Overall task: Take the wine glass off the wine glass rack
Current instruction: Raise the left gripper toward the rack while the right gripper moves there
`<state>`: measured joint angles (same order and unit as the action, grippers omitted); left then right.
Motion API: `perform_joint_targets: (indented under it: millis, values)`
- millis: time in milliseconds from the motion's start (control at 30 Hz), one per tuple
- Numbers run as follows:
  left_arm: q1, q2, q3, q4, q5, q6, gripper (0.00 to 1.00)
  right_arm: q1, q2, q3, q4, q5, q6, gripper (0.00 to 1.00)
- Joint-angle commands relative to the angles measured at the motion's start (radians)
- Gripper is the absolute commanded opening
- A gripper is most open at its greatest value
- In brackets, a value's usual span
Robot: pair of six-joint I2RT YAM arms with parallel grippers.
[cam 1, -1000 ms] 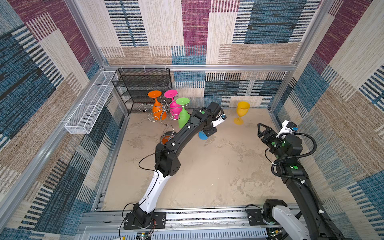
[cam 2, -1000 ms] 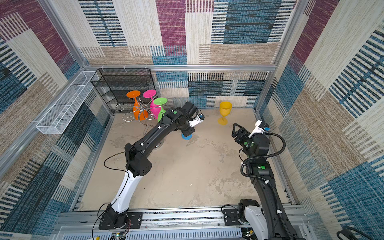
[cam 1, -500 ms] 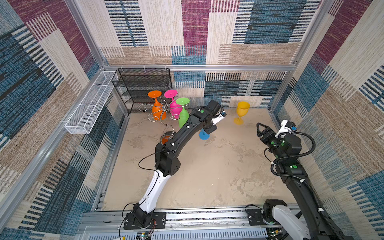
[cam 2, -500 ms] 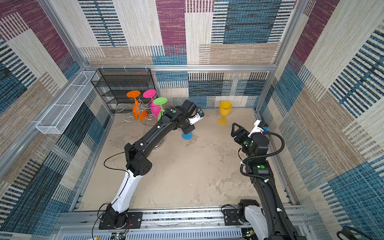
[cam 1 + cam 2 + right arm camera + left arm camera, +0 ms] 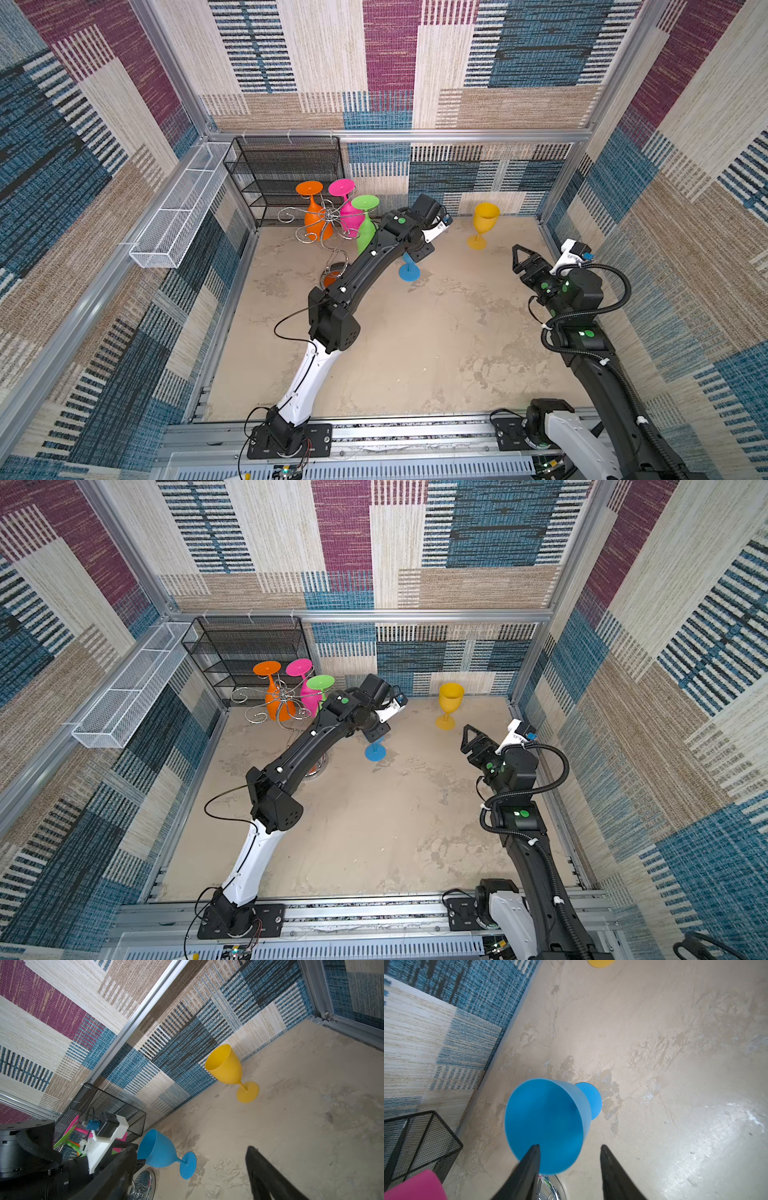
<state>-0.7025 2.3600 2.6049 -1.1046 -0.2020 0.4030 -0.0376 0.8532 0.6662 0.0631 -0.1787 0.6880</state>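
left gripper [image 5: 570,1146]: jaws apart, empty | blue wine glass [image 5: 546,1124]: upright just beyond its tips | right gripper [image 5: 193,1146]: jaws wide, empty

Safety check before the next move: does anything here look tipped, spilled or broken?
Nothing stands out. The blue glass and yellow glass stand upright on the table, apart. The orange glass, pink glass and green glass hang upside down on the wine glass rack. The table is merely blotchy.

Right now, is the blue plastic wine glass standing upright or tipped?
Upright: the blue plastic wine glass stands on its round foot on the table, bowl opening upward, parallel to the standing yellow plastic goblet.
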Motion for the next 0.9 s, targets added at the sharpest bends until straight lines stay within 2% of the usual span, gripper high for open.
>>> perform_joint_targets:
  millis: [0,167,367,633,867]
  values:
    - [-0.001,-0.035,0.01,0.028,-0.013,-0.03,0.58,0.004,-0.005,0.01,0.023,0.013,-0.008,0.85]
    - [-0.009,-0.074,0.005,0.031,-0.029,-0.032,0.72,0.007,-0.012,0.013,0.02,0.021,-0.01,0.87]
    - [-0.038,-0.129,-0.036,0.032,-0.054,-0.031,0.81,0.01,-0.03,0.01,0.013,0.029,-0.011,0.9]
    - [-0.085,-0.235,-0.14,0.031,-0.038,-0.059,0.87,0.014,-0.06,0.005,-0.003,0.05,-0.017,0.93]
    - [-0.106,-0.309,-0.167,0.032,-0.058,-0.092,0.88,0.015,-0.084,-0.005,-0.006,0.052,-0.027,0.96]
